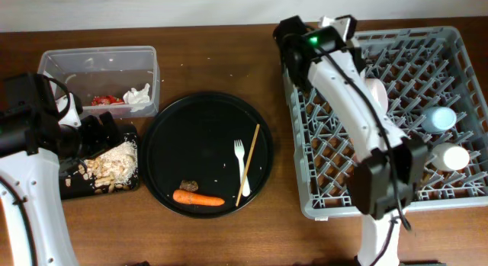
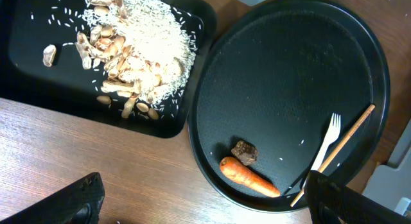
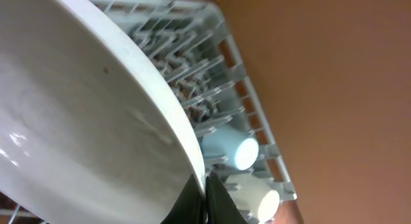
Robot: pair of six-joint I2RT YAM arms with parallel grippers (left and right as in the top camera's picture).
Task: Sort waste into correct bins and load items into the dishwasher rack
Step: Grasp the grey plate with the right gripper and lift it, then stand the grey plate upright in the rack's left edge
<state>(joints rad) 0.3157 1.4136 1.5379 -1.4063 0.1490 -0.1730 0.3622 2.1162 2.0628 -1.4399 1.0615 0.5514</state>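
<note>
My right gripper [image 3: 207, 197] is shut on the rim of the pale grey plate-bowl [image 3: 83, 108], tilted over the dishwasher rack [image 1: 457, 45]. A light-blue cup [image 1: 438, 118] and a white cup [image 1: 455, 156] lie in the rack. My left gripper [image 2: 209, 210] is wide open and empty, high beside the shallow black tray [image 1: 69, 191] of food scraps [image 2: 135, 51]. The carrot [image 1: 198, 198], brown lump [image 1: 189, 186], fork [image 1: 242, 167] and chopstick [image 1: 248, 155] lie on the round tray [image 1: 198, 125]. The clear tub [image 1: 53, 68] holds the red wrapper [image 1: 107, 100] and tissue [image 1: 139, 94].
In the overhead view my right arm crosses the rack's left half and hides most of the plate-bowl. A pinkish-white curved piece [image 1: 375, 92] shows behind the arm; I cannot tell which dish it is. Bare wooden table lies in front of the trays.
</note>
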